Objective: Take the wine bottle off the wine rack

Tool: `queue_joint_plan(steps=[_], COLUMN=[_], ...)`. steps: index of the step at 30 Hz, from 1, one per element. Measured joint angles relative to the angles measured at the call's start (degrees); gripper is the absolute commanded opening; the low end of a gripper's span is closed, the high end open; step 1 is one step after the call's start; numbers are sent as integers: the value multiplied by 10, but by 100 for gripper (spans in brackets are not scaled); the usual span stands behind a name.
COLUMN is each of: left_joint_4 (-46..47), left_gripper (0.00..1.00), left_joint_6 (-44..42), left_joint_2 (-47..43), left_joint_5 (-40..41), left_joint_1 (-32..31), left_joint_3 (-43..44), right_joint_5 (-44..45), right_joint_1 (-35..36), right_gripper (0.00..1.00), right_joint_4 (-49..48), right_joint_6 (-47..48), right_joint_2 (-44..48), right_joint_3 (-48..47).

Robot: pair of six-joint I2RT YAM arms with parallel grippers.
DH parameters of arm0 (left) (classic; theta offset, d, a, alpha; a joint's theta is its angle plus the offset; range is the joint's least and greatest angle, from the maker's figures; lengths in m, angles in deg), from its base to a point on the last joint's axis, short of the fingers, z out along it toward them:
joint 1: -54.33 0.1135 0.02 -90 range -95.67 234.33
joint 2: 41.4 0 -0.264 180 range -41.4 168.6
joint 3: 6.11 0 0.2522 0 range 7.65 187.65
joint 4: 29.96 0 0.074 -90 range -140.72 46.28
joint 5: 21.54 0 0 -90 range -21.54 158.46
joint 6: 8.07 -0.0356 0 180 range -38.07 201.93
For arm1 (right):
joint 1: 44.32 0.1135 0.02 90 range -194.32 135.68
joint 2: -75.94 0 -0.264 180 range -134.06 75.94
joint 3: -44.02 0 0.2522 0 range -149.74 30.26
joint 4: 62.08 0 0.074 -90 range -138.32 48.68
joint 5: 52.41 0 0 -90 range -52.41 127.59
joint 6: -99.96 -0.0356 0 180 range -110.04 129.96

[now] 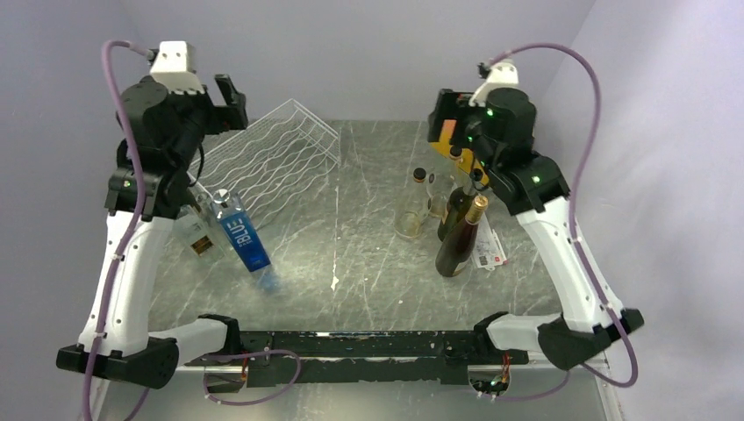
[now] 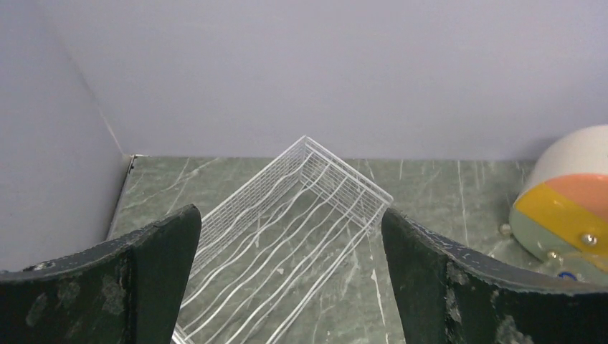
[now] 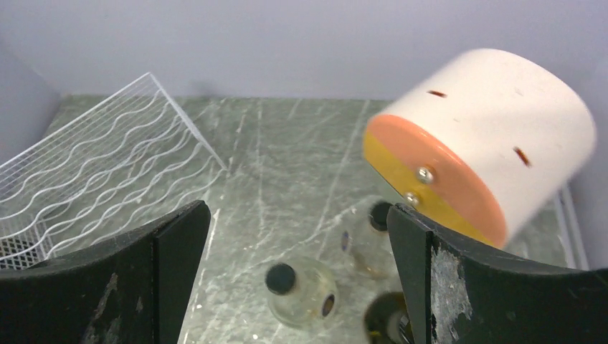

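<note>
Standing right of centre in the top view, the dark wine bottle is on the surface, well apart from the white wine rack at the upper left. A blue bottle stands by the rack's near end. The left tool and the right tool are both spread apart and hold nothing.

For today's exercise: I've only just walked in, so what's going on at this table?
Nothing is being handled right now. Both arms are raised, jaws open and empty: the left gripper over the rack, the right gripper over clear bottles. The rack's visible rows hold no bottle. A dark wine bottle stands at right; a blue bottle stands by the rack's near end.
</note>
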Motion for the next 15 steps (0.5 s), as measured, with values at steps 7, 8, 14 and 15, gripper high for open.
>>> queue_joint_plan(steps=[7,8,14,15], left_joint_4=[42,44,55,57], left_gripper=[100,100,100,100], left_joint_6=[52,58,92,95], left_joint_2=[-53,-67,-139,-148], left_joint_5=[-104,-110,-130,-131], left_joint_1=[64,64,64,64], left_joint_3=[-37,-44,-59,-59], right_joint_5=[12,15,41,41], right_joint_1=[-23,-23,-23,-23], right_gripper=[100,100,100,100], right_joint_4=[10,10,10,9], right_joint_6=[-20,-20,-14,-13], right_joint_2=[138,157,215,216], right_joint_3=[72,75,66,64])
